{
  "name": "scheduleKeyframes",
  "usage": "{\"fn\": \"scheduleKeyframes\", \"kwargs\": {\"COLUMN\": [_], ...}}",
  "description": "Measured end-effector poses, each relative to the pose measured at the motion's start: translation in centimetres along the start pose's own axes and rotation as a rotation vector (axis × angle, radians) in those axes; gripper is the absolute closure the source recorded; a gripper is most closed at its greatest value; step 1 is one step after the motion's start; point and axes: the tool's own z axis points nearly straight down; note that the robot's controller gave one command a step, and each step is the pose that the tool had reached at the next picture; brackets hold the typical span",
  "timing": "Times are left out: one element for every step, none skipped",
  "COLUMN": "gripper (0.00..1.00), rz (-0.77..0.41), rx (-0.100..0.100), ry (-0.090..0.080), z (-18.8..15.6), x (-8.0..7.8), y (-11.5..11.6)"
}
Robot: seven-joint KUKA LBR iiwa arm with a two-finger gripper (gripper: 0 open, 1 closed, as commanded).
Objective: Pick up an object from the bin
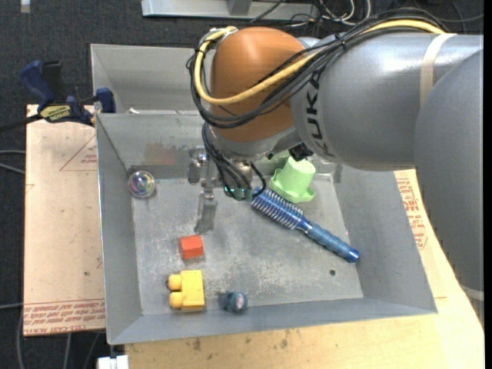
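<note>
My gripper (205, 220) hangs below the arm's wrist over the middle of the bin floor, its tip just above and behind a small red block (191, 246). Nothing shows in it. A yellow two-stud brick (187, 290) lies nearer the front wall, with a small blue-grey ball (234, 301) to its right. To the gripper's right, a blue brush (304, 223) with a bristled head lies slanted across the floor.
A light green cup-shaped thing (296, 178) stands behind the brush head, partly under the arm. A shiny clear ball (141, 183) rests by the left wall. The arm and its orange cover hide the back middle of the bin.
</note>
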Motion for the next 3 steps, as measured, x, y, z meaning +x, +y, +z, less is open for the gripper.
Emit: {"fn": "scheduleKeyframes", "kwargs": {"gripper": [0.0, 1.0, 1.0], "rz": [-0.419, -0.417, -0.421], "rx": [0.001, -0.001, -0.001], "ry": [-0.001, -0.013, -0.017], "z": [14.3, 14.1, -1.9], "x": [4.5, 4.3, 7.0], "y": [-0.7, -0.6, 0.4]}}
